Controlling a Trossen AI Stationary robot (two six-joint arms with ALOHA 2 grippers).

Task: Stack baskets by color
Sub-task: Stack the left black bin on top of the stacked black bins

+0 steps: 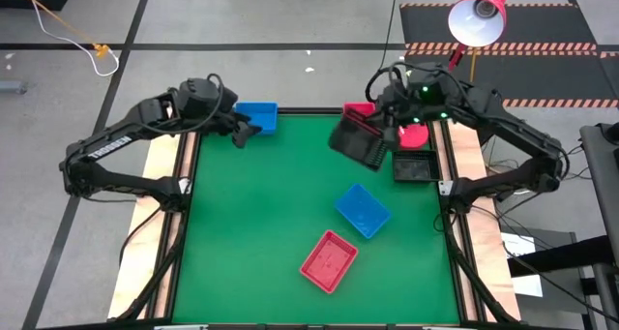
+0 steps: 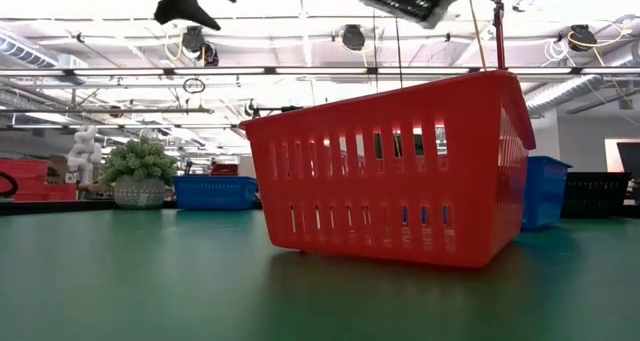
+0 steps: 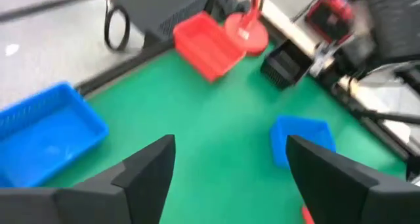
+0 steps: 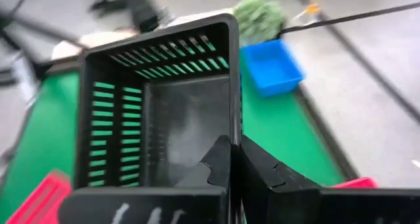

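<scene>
Blue basket (image 1: 257, 116) lies at the table's (image 1: 251, 224) far-left edge, just beside the left gripper (image 1: 242, 134), whose fingers stand wide apart, empty. Right gripper (image 1: 387, 135) pinches a black basket (image 1: 358, 141) by its rim, lifted and tilted, near another black basket (image 1: 414, 166).

The right gripper (image 1: 379, 136) hung raised near the table's far right corner, fingers clamped together; the left gripper (image 1: 244, 132) waited, spread wide, at the far left edge.
</scene>
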